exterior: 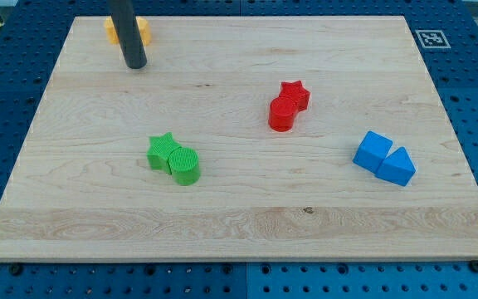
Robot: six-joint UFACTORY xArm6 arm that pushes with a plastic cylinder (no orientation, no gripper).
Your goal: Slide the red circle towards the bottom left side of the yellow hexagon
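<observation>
The red circle [282,114] stands right of the board's middle, touching the red star [295,94] just above and to its right. The yellow hexagon [142,31] sits at the view's top left, partly hidden behind the dark rod; it may be two yellow pieces. My tip [134,65] rests on the board just below the yellow hexagon, far to the left of the red circle.
A green star [163,149] touches a green circle [185,165] left of centre. A blue cube [373,151] touches a blue triangle [398,167] at the right. The wooden board [239,216] lies on a blue pegboard, with a marker tag [431,38] at top right.
</observation>
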